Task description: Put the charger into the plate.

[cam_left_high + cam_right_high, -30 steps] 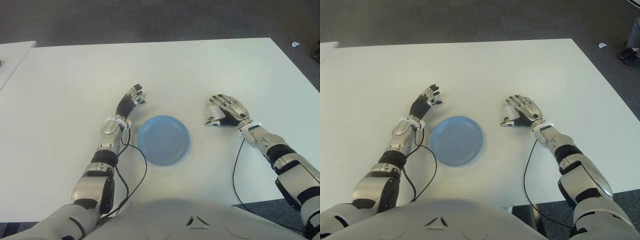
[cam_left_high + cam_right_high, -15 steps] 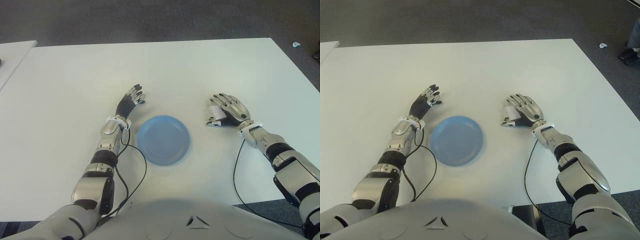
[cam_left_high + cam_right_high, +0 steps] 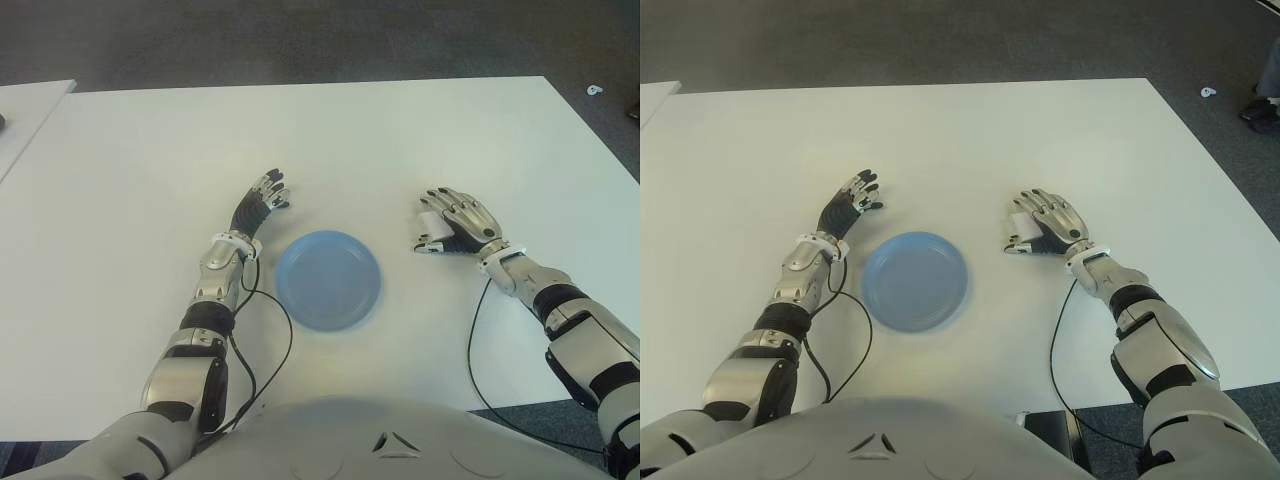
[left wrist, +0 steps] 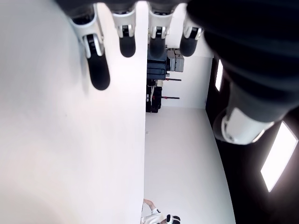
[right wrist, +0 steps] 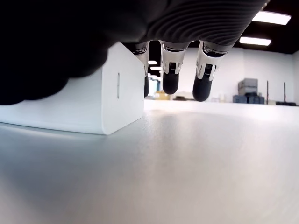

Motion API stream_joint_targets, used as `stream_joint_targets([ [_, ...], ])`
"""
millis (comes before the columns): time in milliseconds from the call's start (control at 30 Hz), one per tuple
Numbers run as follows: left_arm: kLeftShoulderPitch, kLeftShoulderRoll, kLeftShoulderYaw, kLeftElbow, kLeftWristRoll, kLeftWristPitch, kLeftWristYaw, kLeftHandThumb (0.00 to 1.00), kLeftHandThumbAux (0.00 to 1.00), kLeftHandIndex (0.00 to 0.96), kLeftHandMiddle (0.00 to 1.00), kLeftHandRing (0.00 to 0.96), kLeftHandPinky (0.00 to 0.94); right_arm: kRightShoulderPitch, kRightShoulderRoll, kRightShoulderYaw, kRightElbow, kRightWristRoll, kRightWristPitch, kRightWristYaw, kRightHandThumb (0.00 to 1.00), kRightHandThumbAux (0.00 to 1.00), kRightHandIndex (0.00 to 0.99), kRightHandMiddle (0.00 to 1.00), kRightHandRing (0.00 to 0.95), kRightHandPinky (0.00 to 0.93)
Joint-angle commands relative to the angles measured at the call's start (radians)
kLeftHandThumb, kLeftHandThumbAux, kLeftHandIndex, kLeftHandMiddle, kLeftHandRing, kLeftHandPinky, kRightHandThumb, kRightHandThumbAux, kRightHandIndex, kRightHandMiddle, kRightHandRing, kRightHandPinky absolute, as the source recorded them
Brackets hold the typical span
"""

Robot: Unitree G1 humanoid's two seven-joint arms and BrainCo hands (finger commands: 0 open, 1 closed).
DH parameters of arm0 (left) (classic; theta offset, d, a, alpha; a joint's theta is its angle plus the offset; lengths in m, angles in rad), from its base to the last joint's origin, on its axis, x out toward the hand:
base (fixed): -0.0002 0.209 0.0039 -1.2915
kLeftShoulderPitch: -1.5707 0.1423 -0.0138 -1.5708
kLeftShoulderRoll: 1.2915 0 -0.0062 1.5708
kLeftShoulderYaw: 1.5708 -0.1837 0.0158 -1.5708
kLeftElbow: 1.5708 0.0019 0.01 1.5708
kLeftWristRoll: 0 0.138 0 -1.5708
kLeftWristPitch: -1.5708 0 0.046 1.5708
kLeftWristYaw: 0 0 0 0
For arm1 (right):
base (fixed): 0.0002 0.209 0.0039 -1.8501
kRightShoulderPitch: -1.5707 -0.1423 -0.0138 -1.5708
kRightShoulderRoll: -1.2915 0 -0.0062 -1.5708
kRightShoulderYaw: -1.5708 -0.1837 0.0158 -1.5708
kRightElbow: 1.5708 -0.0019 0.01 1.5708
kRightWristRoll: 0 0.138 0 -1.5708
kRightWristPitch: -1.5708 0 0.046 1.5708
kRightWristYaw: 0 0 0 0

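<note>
White charger [image 5: 74, 100] on tabletop [image 3: 400, 140], right of blue plate [image 3: 328, 280], under right robot hand [image 3: 455, 224]; fingers [image 5: 170, 74] extended over it, not gripping. Left robot hand [image 3: 262, 200] open, left of plate.

Evenly and brightly lit from ceiling panels [image 5: 266, 17] overhead; soft faint shadows on the white table [image 3: 400, 140]; blurred and dark at close range in both wrist views.
</note>
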Motion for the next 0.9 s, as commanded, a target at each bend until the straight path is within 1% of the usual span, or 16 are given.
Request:
stream_joint_targets([
  [33, 0.053, 0.005, -0.013, 0.017, 0.012, 0.065, -0.012, 0.085, 0.637, 0.015, 0.02, 0.028, 0.078, 0.039, 0.006, 0.007, 0.01, -0.002, -0.028, 0.029, 0.34, 0.235, 0.284, 0.37, 0.362, 0.408],
  [67, 0.054, 0.004, -0.014, 0.014, 0.012, 0.067, -0.012, 0.084, 0.637, 0.016, 0.02, 0.028, 0.079, 0.039, 0.005, 0.006, 0.009, -0.002, -0.032, 0.028, 0.367, 0.262, 0.34, 0.453, 0.451, 0.488],
  [100, 0.055, 0.004, -0.014, 0.012, 0.012, 0.068, -0.011, 0.084, 0.637, 0.016, 0.02, 0.028, 0.08, 0.039, 0.004, 0.006, 0.009, -0.003, -0.034, 0.027, 0.385, 0.28, 0.377, 0.505, 0.508, 0.54],
  [133, 0.056, 0.003, -0.014, 0.011, 0.013, 0.07, -0.011, 0.083, 0.637, 0.017, 0.02, 0.028, 0.081, 0.039, 0.004, 0.005, 0.01, -0.003, -0.034, 0.027, 0.396, 0.291, 0.4, 0.539, 0.545, 0.572],
  [167, 0.057, 0.003, -0.015, 0.006, 0.013, 0.072, -0.009, 0.083, 0.637, 0.017, 0.02, 0.028, 0.081, 0.039, 0.002, 0.006, 0.008, -0.004, -0.038, 0.022, 0.4, 0.295, 0.408, 0.551, 0.558, 0.584],
  [233, 0.061, 0.001, -0.017, -0.003, 0.015, 0.076, -0.005, 0.08, 0.637, 0.019, 0.022, 0.03, 0.082, 0.041, -0.001, 0.002, -0.003, -0.003, -0.048, 0.002, 0.434, 0.361, 0.526, 0.66, 0.66, 0.688],
  [267, 0.062, 0.001, -0.017, -0.007, 0.016, 0.077, -0.004, 0.079, 0.637, 0.02, 0.022, 0.03, 0.082, 0.043, 0.0, -0.002, -0.004, 0.001, -0.052, -0.008, 0.439, 0.374, 0.551, 0.682, 0.681, 0.709],
  [300, 0.063, 0.0, -0.017, -0.01, 0.016, 0.079, -0.004, 0.077, 0.637, 0.021, 0.023, 0.03, 0.082, 0.045, 0.001, -0.006, -0.004, 0.004, -0.054, -0.013, 0.458, 0.416, 0.612, 0.726, 0.728, 0.764],
  [333, 0.064, 0.0, -0.018, -0.012, 0.016, 0.081, -0.003, 0.076, 0.637, 0.022, 0.023, 0.031, 0.082, 0.048, 0.003, -0.015, -0.005, 0.015, -0.062, -0.013, 0.465, 0.43, 0.634, 0.742, 0.745, 0.784],
  [367, 0.065, 0.0, -0.018, -0.015, 0.016, 0.083, -0.002, 0.073, 0.637, 0.024, 0.023, 0.031, 0.084, 0.051, 0.005, -0.021, -0.006, 0.023, -0.068, -0.012, 0.5, 0.478, 0.68, 0.778, 0.781, 0.826],
  [433, 0.066, -0.001, -0.019, -0.018, 0.016, 0.086, -0.002, 0.068, 0.635, 0.027, 0.024, 0.032, 0.086, 0.055, 0.007, -0.037, -0.007, 0.044, -0.086, 0.005, 0.559, 0.537, 0.733, 0.822, 0.824, 0.875],
  [467, 0.066, -0.001, -0.018, -0.018, 0.014, 0.087, -0.003, 0.067, 0.635, 0.028, 0.024, 0.032, 0.086, 0.058, 0.01, -0.05, -0.005, 0.064, -0.103, 0.028, 0.572, 0.547, 0.742, 0.829, 0.831, 0.882],
  [500, 0.067, -0.002, -0.018, -0.019, 0.012, 0.088, -0.004, 0.064, 0.631, 0.03, 0.025, 0.032, 0.087, 0.06, 0.011, -0.059, -0.003, 0.078, -0.116, 0.044, 0.617, 0.576, 0.758, 0.844, 0.846, 0.891],
  [633, 0.067, -0.005, -0.018, -0.021, 0.01, 0.092, -0.004, 0.061, 0.62, 0.034, 0.028, 0.033, 0.092, 0.07, 0.014, -0.096, -0.012, 0.137, -0.163, 0.121, 0.718, 0.639, 0.795, 0.871, 0.869, 0.895],
  [733, 0.068, -0.007, -0.018, -0.023, 0.01, 0.093, -0.003, 0.06, 0.617, 0.035, 0.029, 0.034, 0.094, 0.075, 0.012, -0.115, -0.028, 0.167, -0.175, 0.172, 0.747, 0.658, 0.805, 0.878, 0.876, 0.896],
  [900, 0.07, -0.012, -0.016, -0.028, 0.004, 0.095, -0.006, 0.059, 0.613, 0.038, 0.033, 0.035, 0.095, 0.083, 0.01, -0.148, -0.054, 0.212, -0.177, 0.264, 0.755, 0.696, 0.823, 0.884, 0.879, 0.888],
])
